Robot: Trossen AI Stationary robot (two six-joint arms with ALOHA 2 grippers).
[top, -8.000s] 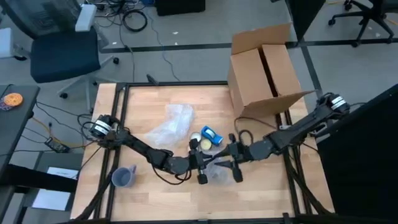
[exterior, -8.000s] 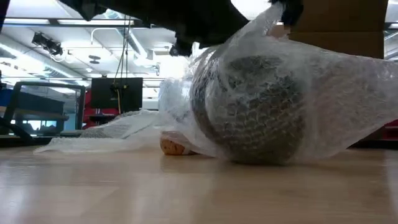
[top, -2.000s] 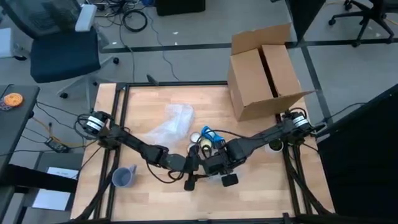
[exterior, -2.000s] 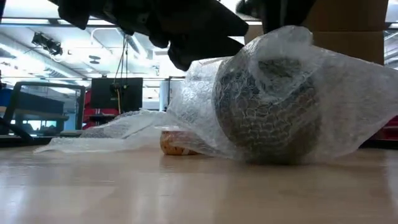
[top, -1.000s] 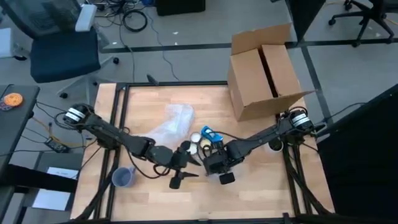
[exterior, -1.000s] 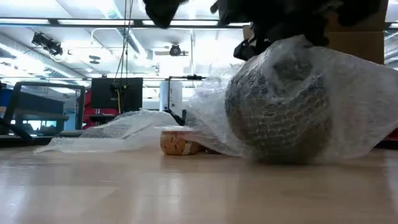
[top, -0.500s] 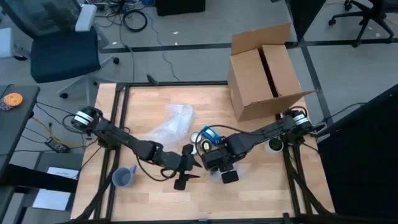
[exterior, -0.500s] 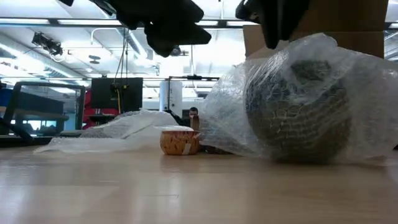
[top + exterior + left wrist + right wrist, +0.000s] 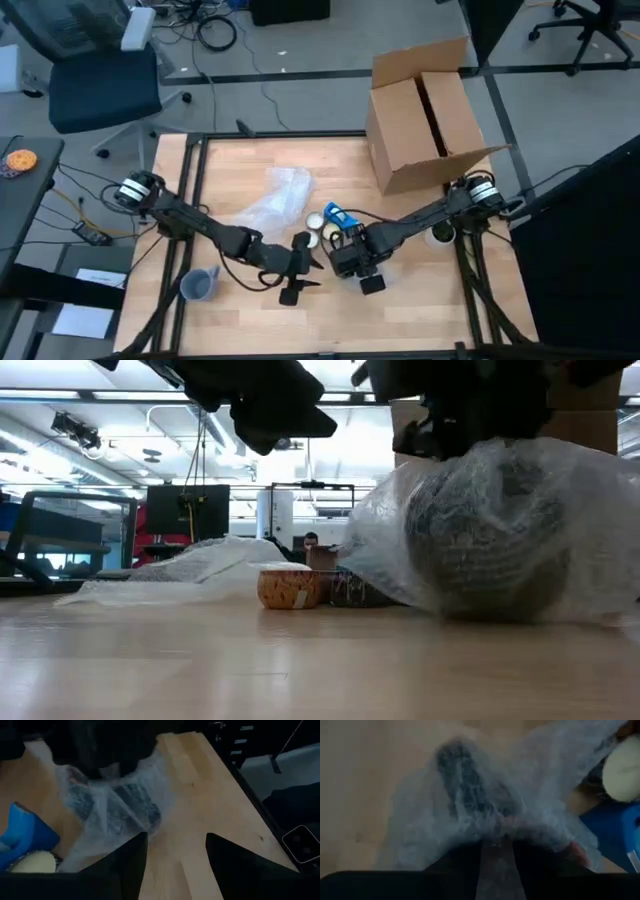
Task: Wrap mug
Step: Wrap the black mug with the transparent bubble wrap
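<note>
The mug (image 9: pixel 485 550) is lying on its side on the wooden table (image 9: pixel 230 165), swaddled in clear bubble wrap (image 9: pixel 590 510), and in the low view it is filling the right half of the frame. In the high view the bundle is sitting just below the centre, mostly hidden under the right gripper (image 9: pixel 362 268).

The right gripper is pressing down on top of the bundle — its own wrist view is showing the two dark fingers (image 9: pixel 455 865) drawn close together over a pinch of plastic film, with the dark mug body just beyond them. So it is gripping the wrap, not the mug itself.

The left gripper (image 9: pixel 297 272) is hovering just left of the bundle in the high view, holding nothing. Its fingers (image 9: pixel 127 865) are standing wide apart in the left wrist view, with bare wood showing between them and the wrapped mug near, toward the frame's upper left.

A loose sheet of bubble wrap (image 9: pixel 275 200) is lying upper left of centre in the high view. A blue object (image 9: pixel 338 216) and a small orange-patterned cup (image 9: pixel 288 585) are sitting beside the bundle — a cardboard box (image 9: pixel 425 110) is standing at the upper right, and a grey mug (image 9: pixel 197 285) at the lower left.
</note>
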